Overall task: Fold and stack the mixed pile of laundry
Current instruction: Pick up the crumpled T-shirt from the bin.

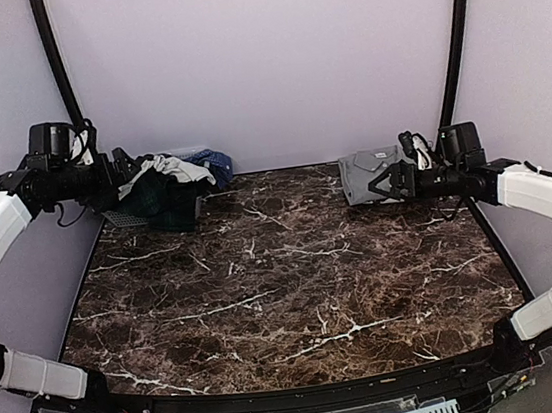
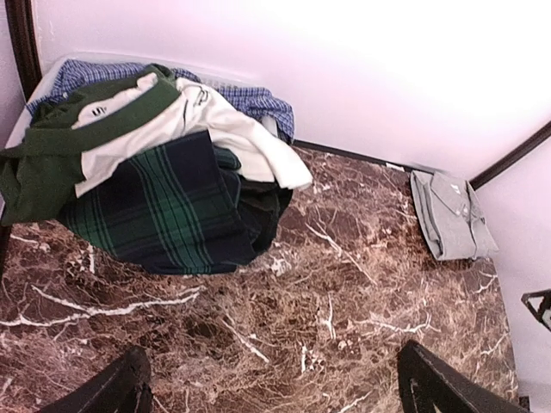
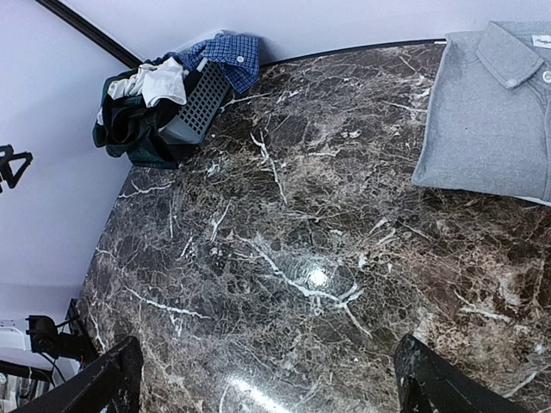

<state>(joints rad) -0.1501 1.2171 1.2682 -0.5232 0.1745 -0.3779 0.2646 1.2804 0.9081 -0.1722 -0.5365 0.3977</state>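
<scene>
At far-left corner, laundry pile (image 2: 164, 198): white tee (image 2: 225, 129) lettering unreadable; left hand (image 2: 274, 354), right hand (image 3: 267, 342) both wide, empty

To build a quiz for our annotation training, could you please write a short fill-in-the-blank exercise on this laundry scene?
The folded grey collared shirt lies at the marble table's far ____ corner.
The checked shirt at the back of the mixed laundry pile is ____ and white.
The left gripper and right gripper both stand ____, holding nothing.
Missing words: right; blue; open.
</scene>
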